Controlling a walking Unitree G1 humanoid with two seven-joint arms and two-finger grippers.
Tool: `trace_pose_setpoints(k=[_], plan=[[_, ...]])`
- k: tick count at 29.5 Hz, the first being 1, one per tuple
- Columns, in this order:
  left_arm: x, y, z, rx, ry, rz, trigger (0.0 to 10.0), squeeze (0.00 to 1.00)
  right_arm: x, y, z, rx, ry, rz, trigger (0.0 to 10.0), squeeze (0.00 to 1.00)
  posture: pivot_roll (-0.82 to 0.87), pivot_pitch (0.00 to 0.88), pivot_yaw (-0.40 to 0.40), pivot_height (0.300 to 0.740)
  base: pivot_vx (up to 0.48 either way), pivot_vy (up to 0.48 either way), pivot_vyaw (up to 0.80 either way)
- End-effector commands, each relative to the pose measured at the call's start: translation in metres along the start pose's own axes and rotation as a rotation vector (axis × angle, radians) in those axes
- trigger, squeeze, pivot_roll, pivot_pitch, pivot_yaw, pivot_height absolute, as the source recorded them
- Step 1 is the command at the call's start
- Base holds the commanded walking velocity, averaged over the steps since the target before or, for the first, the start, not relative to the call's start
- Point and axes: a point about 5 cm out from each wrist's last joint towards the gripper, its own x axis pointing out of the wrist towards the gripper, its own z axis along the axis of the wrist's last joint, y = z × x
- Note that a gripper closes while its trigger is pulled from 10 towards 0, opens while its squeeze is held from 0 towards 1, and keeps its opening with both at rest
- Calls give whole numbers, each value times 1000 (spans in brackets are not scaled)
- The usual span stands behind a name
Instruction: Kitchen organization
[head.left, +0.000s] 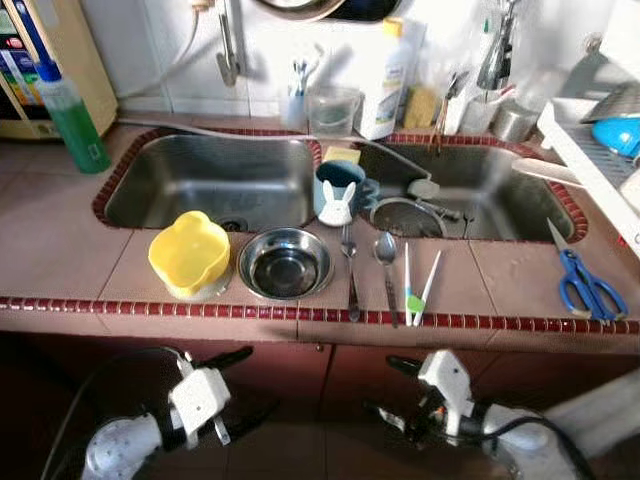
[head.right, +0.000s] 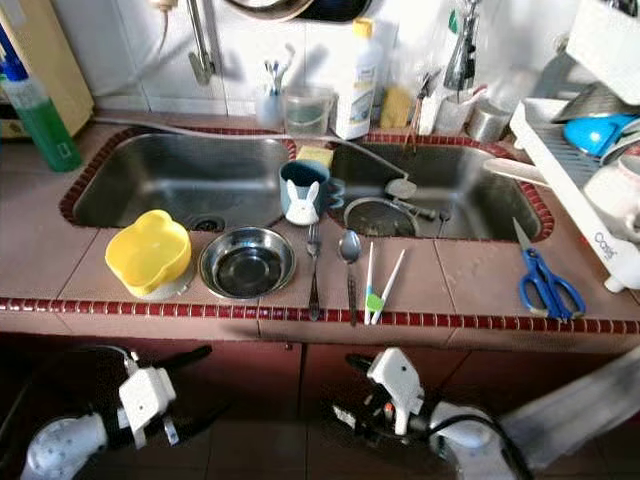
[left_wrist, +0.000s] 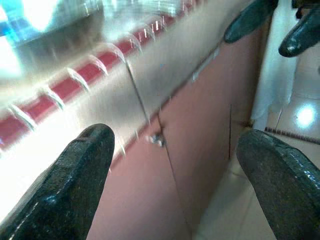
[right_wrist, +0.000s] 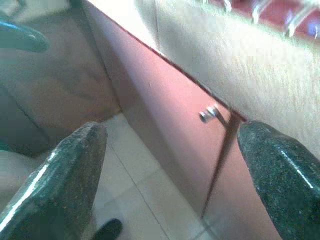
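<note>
Both the left gripper (head.left: 243, 388) and right gripper (head.left: 385, 388) hang spread apart below the counter, partly shadowed, while the fork (head.left: 349, 268) and spoon (head.left: 387, 262) seemingly lie near-to-far.

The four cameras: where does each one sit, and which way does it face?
Left eye: on the head, looking down at the counter, the sinks and both grippers.
Right eye: beside it, same scene: yellow bowl, scissors.
Left wrist: along the open left gripper toward the cabinet doors.
Right wrist: along the open right gripper at a door knob and the floor.
Both wrist views share the cabinet front.
</note>
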Motion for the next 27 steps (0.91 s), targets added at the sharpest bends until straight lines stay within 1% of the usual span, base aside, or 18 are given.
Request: trace_pose_setpoints(k=[1, 3, 4, 7, 8, 10, 11, 12, 15, 17, 18, 20, 21, 22, 23, 25, 26, 27], plan=[[-1, -1, 5, -15, -13, -40, 10000, 0, -3, 4, 10, 43, -25, 55, 10000, 0, -29, 82, -20, 740, 0, 0, 0], [0, 1, 11, -18, -31, -54, 10000, 0, -5, 10, 21, 75, -56, 99, 10000, 0, -30, 81, -19, 740, 0, 0, 0], [1, 3, 19, -47, -54, -56, 10000, 0, -7, 15, 31, 90, -74, 141, 10000, 0, -31, 80, -19, 740, 0, 0, 0], [3, 5, 25, -62, -71, -63, 10000, 0, -6, 16, 38, 101, -84, 152, 10000, 0, -33, 77, -17, 740, 0, 0, 0], [6, 9, 34, -71, -99, -55, 10000, 0, -6, 17, 50, 89, -113, 163, 10000, 0, -32, 72, -17, 740, 0, 0, 0], [7, 11, 39, -62, -113, -52, 10000, 0, -6, 17, 57, 75, -138, 165, 10000, 0, -32, 71, -18, 740, 0, 0, 0], [7, 13, 42, -59, -122, -47, 10000, 0, -6, 16, 62, 88, -152, 164, 10000, 0, -31, 68, -19, 740, 0, 0, 0], [9, 17, 46, -59, -135, -35, 10000, 0, -5, 14, 72, 101, -183, 158, 10000, 0, -31, 66, -18, 740, 0, 0, 0], [9, 24, 54, -61, -150, -15, 10000, 0, -6, 12, 85, 105, -212, 155, 10000, 0, -32, 64, -17, 740, 0, 0, 0], [7, 34, 60, -93, -162, 17, 10000, 0, -7, 10, 92, 96, -219, 157, 10000, 0, -31, 63, -18, 740, 0, 0, 0], [7, 35, 61, -98, -162, 19, 10000, 0, -8, 10, 93, 93, -219, 158, 10000, 0, -31, 63, -18, 740, 0, 0, 0], [5, 45, 64, -105, -169, 55, 10000, 0, -7, 8, 96, 90, -226, 138, 10000, 0, -30, 61, -17, 740, 0, 0, 0], [4, 51, 66, -98, -171, 72, 10000, 0, -6, 5, 99, 88, -234, 123, 10000, 0, -28, 61, -18, 740, 0, 0, 0], [3, 53, 67, -91, -169, 74, 10000, 0, -6, 5, 100, 88, -237, 118, 10000, 0, -28, 60, -18, 740, 0, 0, 0], [2, 62, 70, -77, -168, 102, 10000, 0, -5, 1, 104, 76, -249, 96, 10000, 0, -27, 59, -18, 740, 0, 0, 0], [1, 69, 71, -83, -169, 128, 10000, 0, -4, -2, 107, 76, -255, 81, 10000, 0, -26, 57, -16, 740, 0, 0, 0], [0, 79, 72, -83, -163, 162, 10000, 0, -3, -8, 111, 72, -272, 42, 10000, 0, -25, 55, -16, 740, 0, 0, 0], [0, 82, 72, -84, -160, 177, 10000, 0, -3, -11, 112, 72, -279, 25, 10000, 0, -26, 54, -15, 740, 0, 0, 0]])
